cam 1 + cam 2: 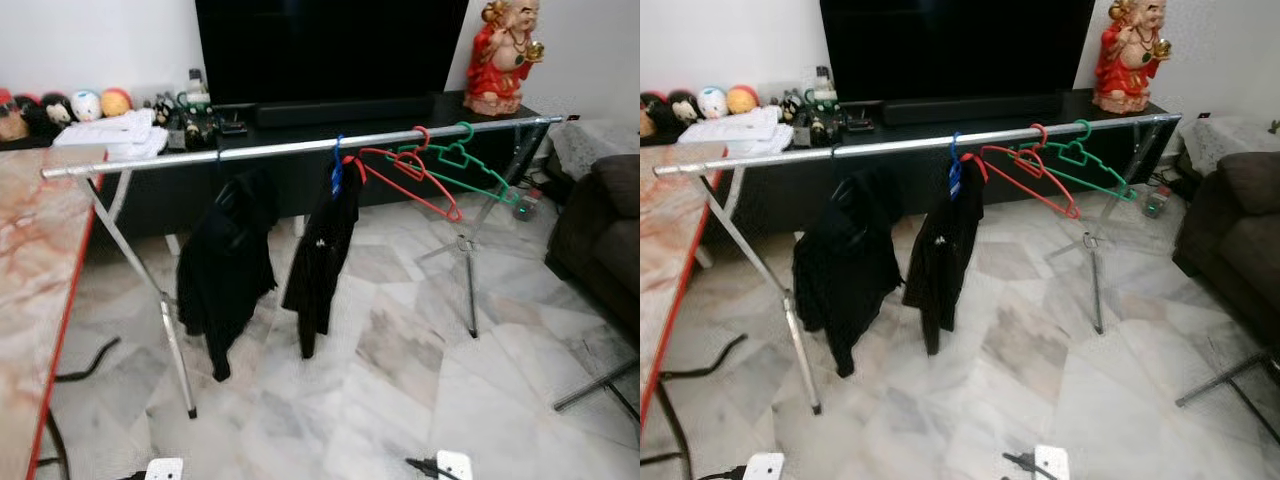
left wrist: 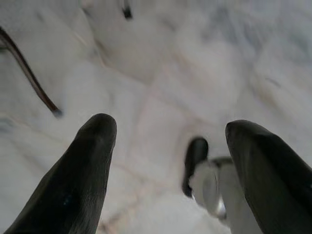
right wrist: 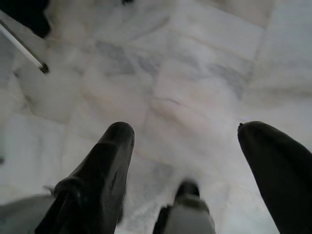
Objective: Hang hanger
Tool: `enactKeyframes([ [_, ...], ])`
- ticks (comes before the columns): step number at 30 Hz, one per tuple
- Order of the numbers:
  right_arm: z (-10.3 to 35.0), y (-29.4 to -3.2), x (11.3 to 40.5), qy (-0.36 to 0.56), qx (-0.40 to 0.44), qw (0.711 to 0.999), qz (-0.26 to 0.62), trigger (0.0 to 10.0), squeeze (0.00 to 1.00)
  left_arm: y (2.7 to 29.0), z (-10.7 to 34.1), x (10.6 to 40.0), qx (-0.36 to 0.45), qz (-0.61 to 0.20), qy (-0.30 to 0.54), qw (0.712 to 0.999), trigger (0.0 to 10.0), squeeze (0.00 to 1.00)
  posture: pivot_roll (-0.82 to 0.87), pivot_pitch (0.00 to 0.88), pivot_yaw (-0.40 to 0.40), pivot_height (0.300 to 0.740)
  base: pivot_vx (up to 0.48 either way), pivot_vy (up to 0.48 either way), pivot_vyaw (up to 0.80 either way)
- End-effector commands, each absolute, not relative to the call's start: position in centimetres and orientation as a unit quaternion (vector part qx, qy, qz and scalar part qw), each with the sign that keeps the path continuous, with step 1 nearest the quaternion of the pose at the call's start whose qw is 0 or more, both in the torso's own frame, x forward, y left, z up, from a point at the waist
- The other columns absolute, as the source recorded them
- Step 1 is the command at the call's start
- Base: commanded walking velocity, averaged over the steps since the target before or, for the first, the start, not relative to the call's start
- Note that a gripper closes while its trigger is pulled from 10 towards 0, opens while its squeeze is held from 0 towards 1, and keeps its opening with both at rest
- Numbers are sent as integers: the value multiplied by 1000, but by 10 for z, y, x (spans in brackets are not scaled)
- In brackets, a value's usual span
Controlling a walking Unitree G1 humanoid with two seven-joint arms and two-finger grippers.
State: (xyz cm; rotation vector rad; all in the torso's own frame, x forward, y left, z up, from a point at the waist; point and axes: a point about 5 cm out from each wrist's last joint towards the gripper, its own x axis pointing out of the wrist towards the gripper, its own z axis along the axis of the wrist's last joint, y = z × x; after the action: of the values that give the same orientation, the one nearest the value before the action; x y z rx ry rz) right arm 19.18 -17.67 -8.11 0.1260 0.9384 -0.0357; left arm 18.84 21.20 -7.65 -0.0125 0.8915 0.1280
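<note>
Red hanger [image 1: 412, 180] and green hanger [image 1: 462, 165] hang side by side on the metal rail [image 1: 250, 151]; left gripper [image 2: 170, 161] and right gripper [image 3: 187, 161] spread wide, empty, above marble floor [image 3: 195, 73].

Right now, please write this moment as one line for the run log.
rail: two black garments, red hanger, green hanger | left gripper: open, empty, above floor | right gripper: open, empty, above floor

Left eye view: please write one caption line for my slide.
Metal clothes rail carrying two black garments, a red hanger and a green hanger.
</note>
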Motion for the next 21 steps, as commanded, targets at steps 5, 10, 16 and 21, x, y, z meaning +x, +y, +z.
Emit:
enactKeyframes([
  [5, -85, -186, 182, 461, 66, 884, -40, 10000, 0, 207, -76, 192, -9, 56, 426, 903, 10000, 0, 110, 28, 0, 740, 307, 0, 0],
  [10, -85, -186, 182, 463, 62, 884, -34, 10000, 0, 208, -75, 192, -8, 59, 423, 904, 10000, 0, 110, 29, -1, 740, 307, 0, 0],
  [16, -85, -186, 182, 463, 65, 884, -32, 10000, 0, 210, -72, 197, -8, 62, 414, 908, 10000, 0, 110, 30, -1, 740, 314, 0, 0],
  [21, -85, -185, 182, 463, 67, 883, -32, 10000, 0, 210, -69, 203, -7, 61, 407, 911, 10000, 0, 109, 29, -1, 740, 319, 0, 0],
])
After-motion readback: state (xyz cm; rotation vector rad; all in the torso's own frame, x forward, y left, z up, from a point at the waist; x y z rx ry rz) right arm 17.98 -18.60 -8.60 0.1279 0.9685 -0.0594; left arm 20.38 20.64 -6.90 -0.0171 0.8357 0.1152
